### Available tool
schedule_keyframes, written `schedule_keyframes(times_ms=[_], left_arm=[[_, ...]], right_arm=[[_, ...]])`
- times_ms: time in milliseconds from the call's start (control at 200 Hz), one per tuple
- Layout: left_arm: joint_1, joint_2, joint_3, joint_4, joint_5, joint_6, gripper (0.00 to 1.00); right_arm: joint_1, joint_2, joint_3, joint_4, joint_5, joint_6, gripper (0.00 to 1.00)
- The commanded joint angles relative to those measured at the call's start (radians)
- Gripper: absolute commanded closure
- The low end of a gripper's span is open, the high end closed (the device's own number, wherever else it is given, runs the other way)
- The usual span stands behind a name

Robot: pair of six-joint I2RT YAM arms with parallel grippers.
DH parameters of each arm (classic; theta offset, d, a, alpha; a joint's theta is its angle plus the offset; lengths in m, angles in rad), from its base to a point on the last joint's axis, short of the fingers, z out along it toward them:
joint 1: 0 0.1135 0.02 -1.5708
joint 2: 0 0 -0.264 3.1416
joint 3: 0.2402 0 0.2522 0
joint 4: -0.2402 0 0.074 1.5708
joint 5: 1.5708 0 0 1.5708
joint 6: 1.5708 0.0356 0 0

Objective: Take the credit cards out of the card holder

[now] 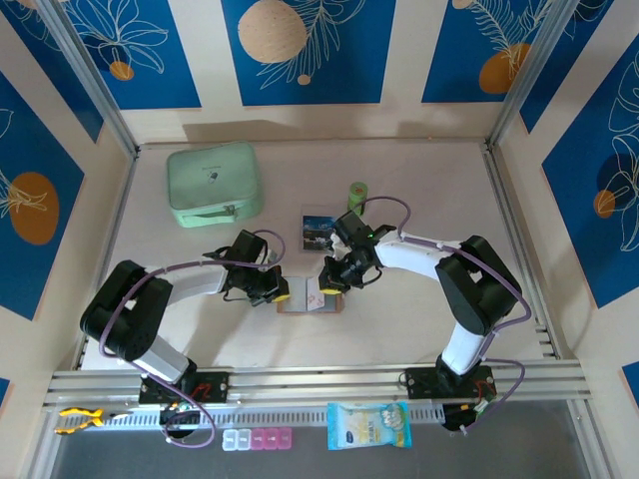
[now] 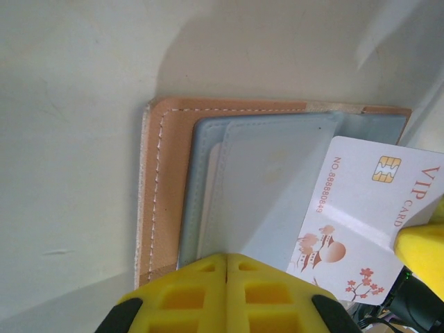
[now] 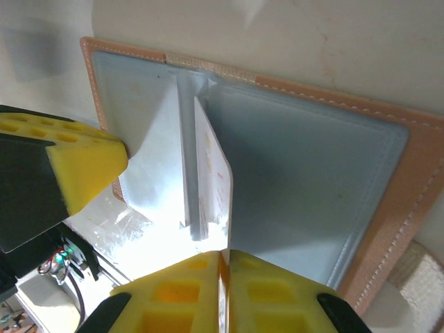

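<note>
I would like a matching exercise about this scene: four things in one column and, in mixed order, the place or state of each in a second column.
Things
1. mint-green zip case
2. small green cylinder
3. white plastic VIP card
4. tan leather card holder

Place or state
A. pinched in the right gripper
B. lying open, pockets up
C. far left, closed
D. at the back, right of the middle

Pairs: 1-C, 2-D, 3-A, 4-B.

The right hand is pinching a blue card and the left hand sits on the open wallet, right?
Not quite. The card is white with orange print, not blue; the left wrist view shows it. The right hand does pinch it, and the left hand sits on the open wallet.
</note>
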Motion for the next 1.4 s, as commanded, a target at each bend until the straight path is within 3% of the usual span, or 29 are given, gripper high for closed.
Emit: schedule_keyframes(times_ms=[0,290,600,980,1180,1396], left_arm=[[-0.007,0.013,0.015,-0.034,-0.009,0.005,0.98],[-0.005,-0.017,0.029,-0.049,-0.011,0.006,0.94],[-0.001,-0.050,0.028,-0.044,-0.015,0.019,0.90],[0.036,-0.140,-0.002,-0.074,-0.056,0.053,0.90],[0.069,-0.200,-0.034,-0.079,-0.060,0.064,0.90],[0.099,-0.281,-0.066,-0.107,-0.080,0.077,0.89]], right_arm=[[0.004,-0.042,0.040,-0.076,0.025,-0.041,0.89],[0.003,-0.060,0.133,-0.213,0.069,-0.234,0.92],[-0.003,-0.047,0.283,-0.442,0.238,-0.621,0.98],[0.014,-0.010,0.416,-0.567,0.413,-1.164,1.00],[0.000,0.054,0.515,-0.638,0.441,-1.334,1.00],[-0.051,0.115,0.638,-0.665,0.412,-1.413,1.00]])
